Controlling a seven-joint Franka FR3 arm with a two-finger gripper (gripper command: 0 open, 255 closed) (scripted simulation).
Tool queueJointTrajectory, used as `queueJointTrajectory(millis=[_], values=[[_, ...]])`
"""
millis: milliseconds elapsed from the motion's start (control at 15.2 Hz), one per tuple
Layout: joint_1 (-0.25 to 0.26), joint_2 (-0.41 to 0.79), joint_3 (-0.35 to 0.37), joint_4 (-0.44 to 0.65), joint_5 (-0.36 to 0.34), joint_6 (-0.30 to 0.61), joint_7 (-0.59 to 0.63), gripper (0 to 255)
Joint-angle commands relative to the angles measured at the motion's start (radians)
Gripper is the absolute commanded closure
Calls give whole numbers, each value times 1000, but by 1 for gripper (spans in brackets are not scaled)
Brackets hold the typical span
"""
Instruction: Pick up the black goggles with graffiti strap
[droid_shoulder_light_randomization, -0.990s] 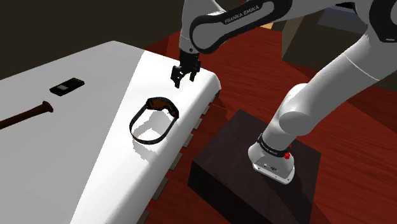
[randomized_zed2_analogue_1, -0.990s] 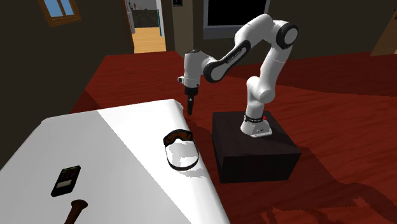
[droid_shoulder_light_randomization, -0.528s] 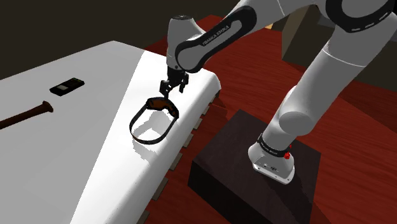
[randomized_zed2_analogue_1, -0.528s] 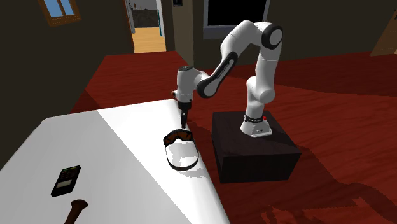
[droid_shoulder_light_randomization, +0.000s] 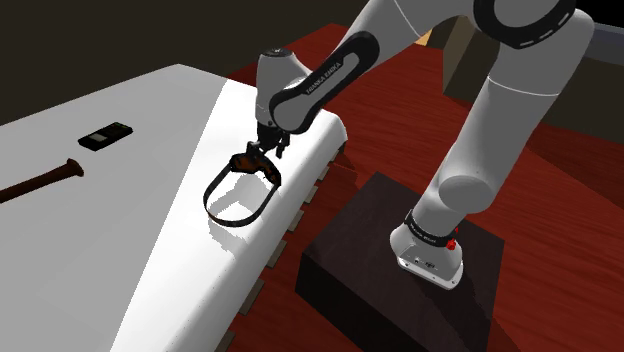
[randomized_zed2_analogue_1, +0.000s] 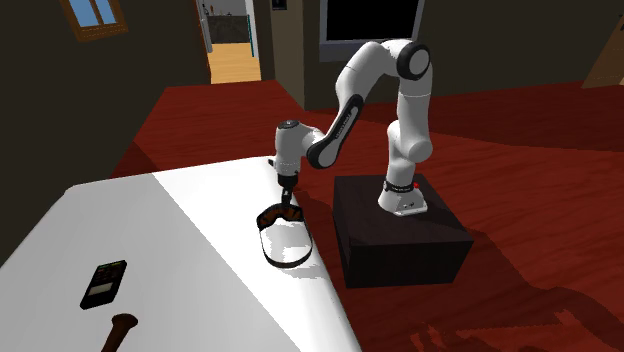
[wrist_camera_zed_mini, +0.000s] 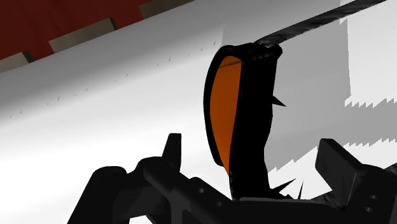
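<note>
While the gripper (droid_shoulder_light_randomization: 263, 150) hangs low over the white table (droid_shoulder_light_randomization: 150, 240), near the edge on the stand's side, its fingers stand apart. They straddle the front frame of the black goggles (droid_shoulder_light_randomization: 254, 162), no contact visible. The goggles lie on the table, orange lens (wrist_camera_zed_mini: 222, 108) facing one finger. The strap (droid_shoulder_light_randomization: 232, 205) loops toward the shoulder view's lower left.

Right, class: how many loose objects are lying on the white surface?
3: the goggles just below the gripper; a small black device toward the shoulder view's left; a brown stick at that view's left edge. Nothing appears hidden.
</note>
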Motion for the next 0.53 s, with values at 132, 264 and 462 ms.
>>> queueJointTrajectory(millis=[132,264,462], values=[[2,22,-1,-5,-9,27,8,255],[2,21,-1,-6,-9,27,8,255],[2,21,-1,-6,-9,27,8,255]])
